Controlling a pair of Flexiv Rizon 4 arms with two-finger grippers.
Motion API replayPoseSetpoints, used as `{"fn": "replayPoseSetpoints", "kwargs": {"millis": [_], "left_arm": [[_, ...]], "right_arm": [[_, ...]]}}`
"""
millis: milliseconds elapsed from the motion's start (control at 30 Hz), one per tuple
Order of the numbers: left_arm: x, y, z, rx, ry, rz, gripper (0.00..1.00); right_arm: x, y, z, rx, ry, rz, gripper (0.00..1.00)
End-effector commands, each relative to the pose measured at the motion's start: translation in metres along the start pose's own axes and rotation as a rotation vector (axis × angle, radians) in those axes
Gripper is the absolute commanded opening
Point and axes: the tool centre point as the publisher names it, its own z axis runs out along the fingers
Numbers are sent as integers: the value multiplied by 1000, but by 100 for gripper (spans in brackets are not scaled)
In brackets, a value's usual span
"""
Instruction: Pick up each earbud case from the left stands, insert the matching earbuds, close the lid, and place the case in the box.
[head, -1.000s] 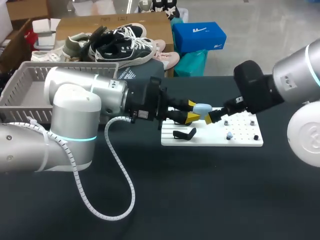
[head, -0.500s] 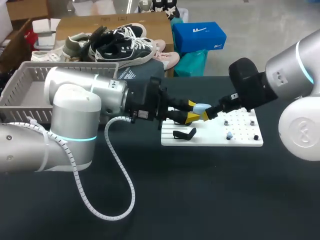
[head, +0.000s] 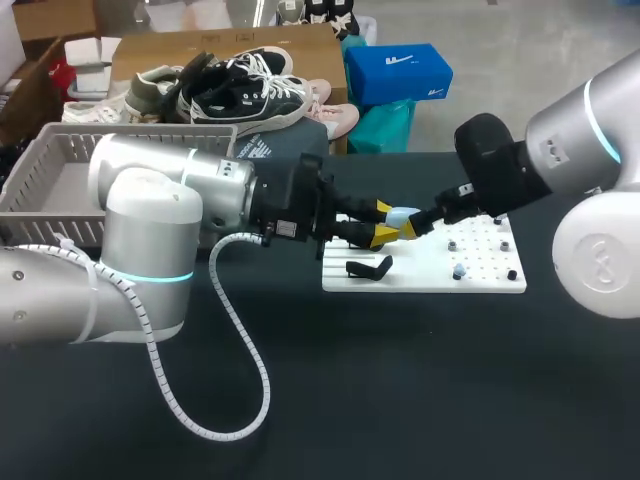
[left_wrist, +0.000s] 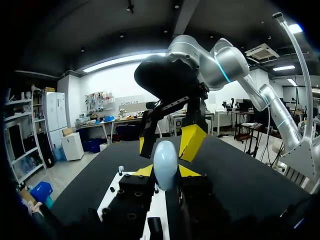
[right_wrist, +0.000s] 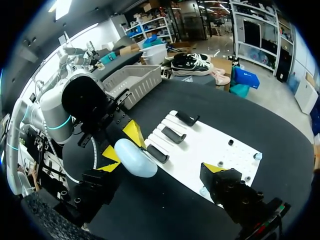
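A light blue earbud case hangs lid-closed above the white stand board. My left gripper is shut on it, yellow tips on both sides; in the left wrist view the case stands upright between those tips. My right gripper is open right at the case's far end. From the right wrist view the case lies by one finger of the wide-open right gripper, the other finger well apart. A small light blue earbud sits on the board's pegged part.
Black stands lie on the board's left half, seen too as stands in the right wrist view. A grey basket stands at the table's back left. A white cable loops over the black tabletop below my left arm.
My right gripper has moved left toward the case, until its yellow tip reaches the case's end. The left arm and the case have stayed put.
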Motion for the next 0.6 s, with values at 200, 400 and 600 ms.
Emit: {"fn": "replayPoseSetpoints", "kwargs": {"millis": [200,400,600], "left_arm": [[1,2,1,3,-3,1,0],[1,2,1,3,-3,1,0],[1,2,1,3,-3,1,0]], "right_arm": [[-2,0,0,25,1,11,100],[-3,0,-1,29,-3,12,100],[-6,3,-6,21,-11,16,100]]}}
